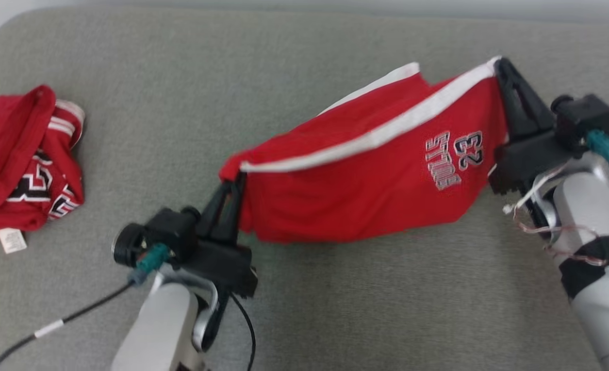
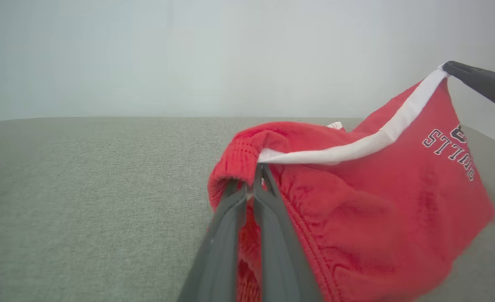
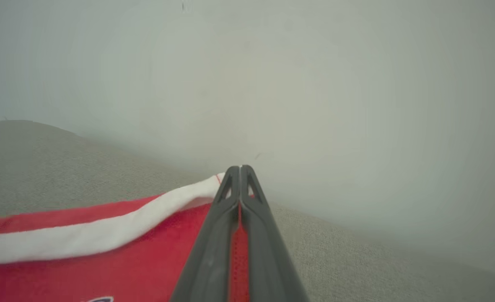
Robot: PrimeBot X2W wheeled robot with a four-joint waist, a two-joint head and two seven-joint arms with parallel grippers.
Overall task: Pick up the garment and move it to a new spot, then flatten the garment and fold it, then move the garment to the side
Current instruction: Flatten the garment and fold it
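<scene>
The garment is a pair of red shorts with a white side stripe and a printed "23" logo, stretched in the air between my two grippers above the grey surface. My left gripper is shut on its left end, the gathered waistband. At the upper right my right gripper is shut on the other end by the white stripe. In the left wrist view my left gripper pinches the red cloth, and the right gripper's fingers show at the right edge. My right gripper closes over red fabric.
A second red garment with white trim and a white label lies crumpled at the left of the grey padded surface. A black cable trails from my left wrist at the lower left. A pale wall rises behind the surface.
</scene>
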